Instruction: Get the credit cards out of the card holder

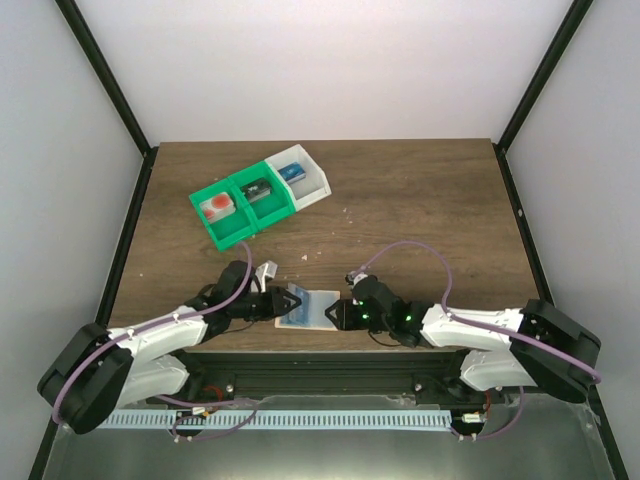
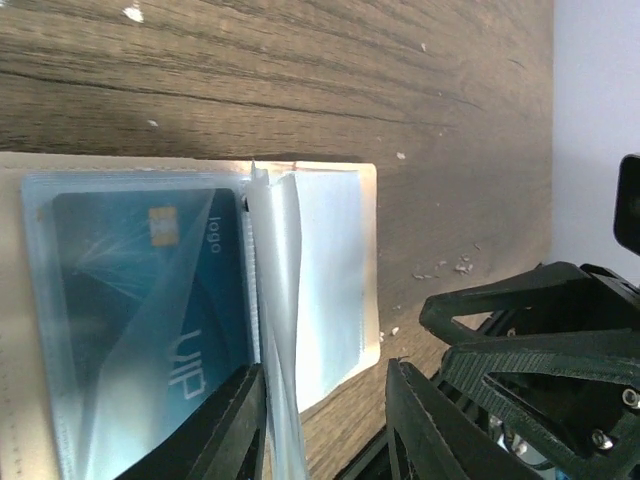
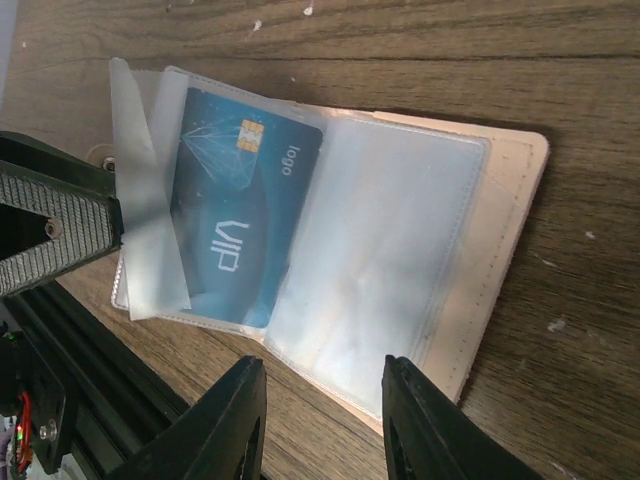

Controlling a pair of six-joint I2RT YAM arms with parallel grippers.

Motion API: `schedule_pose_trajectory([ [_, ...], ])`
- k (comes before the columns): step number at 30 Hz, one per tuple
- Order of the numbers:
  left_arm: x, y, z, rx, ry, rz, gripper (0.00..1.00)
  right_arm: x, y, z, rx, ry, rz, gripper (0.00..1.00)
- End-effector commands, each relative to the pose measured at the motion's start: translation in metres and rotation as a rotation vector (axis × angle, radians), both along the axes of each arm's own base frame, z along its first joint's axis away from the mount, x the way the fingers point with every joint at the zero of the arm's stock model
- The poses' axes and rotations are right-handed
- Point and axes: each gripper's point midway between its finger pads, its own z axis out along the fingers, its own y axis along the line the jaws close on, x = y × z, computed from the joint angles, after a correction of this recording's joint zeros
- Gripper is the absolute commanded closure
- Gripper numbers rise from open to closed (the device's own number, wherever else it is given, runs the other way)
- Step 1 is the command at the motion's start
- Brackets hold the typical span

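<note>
Parted at left gripper [image 2: 325, 372] around a raised sleeve [image 2: 280, 290], likely to bare the card [image 2: 140, 290]. Parted at right gripper [image 3: 322, 365], over holder [image 3: 510, 200] edge, likely to steady it.

Left hand [image 1: 281, 304] and right hand [image 1: 337, 316] low at near desk [image 1: 420, 200] edge, mid-span, facing each other, jaws apart on both.

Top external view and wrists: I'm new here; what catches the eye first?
The card holder lies open near the table's front edge, a blue VIP credit card showing through its clear sleeves. The left tool and right tool flank it, both open. Further back sit green and white bins.
</note>
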Motion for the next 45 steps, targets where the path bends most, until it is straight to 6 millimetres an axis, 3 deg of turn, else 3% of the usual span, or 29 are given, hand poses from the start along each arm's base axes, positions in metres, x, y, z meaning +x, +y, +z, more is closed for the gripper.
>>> schedule_pose_trajectory([
  [1,0.001,-0.01,0.013,-0.07,-0.007,-0.021,0.64,0.006,0.005,0.011,0.042,-0.032,-0.005,0.66],
  [10,-0.002,-0.016,0.019,-0.135,0.004,-0.032,0.66,0.001,0.022,0.025,0.154,-0.02,0.038,0.7],
  [19,-0.013,-0.034,0.026,-0.211,-0.006,-0.102,0.59,0.007,0.0,0.041,0.196,-0.074,-0.071,0.68],
  [25,-0.019,-0.042,0.023,-0.257,0.022,-0.131,0.59,0.007,-0.005,0.055,0.219,-0.094,-0.081,0.68],
  [32,-0.014,-0.028,0.015,-0.189,0.001,-0.058,0.56,0.004,-0.001,0.065,0.238,-0.086,-0.06,0.68],
  [38,-0.01,-0.02,0.011,-0.138,-0.024,-0.024,0.48,0.006,0.002,0.053,0.202,-0.07,-0.056,0.68],
  [45,-0.009,-0.016,-0.006,-0.089,-0.007,-0.01,0.5,0.008,0.01,0.029,0.124,-0.038,-0.031,0.7],
])
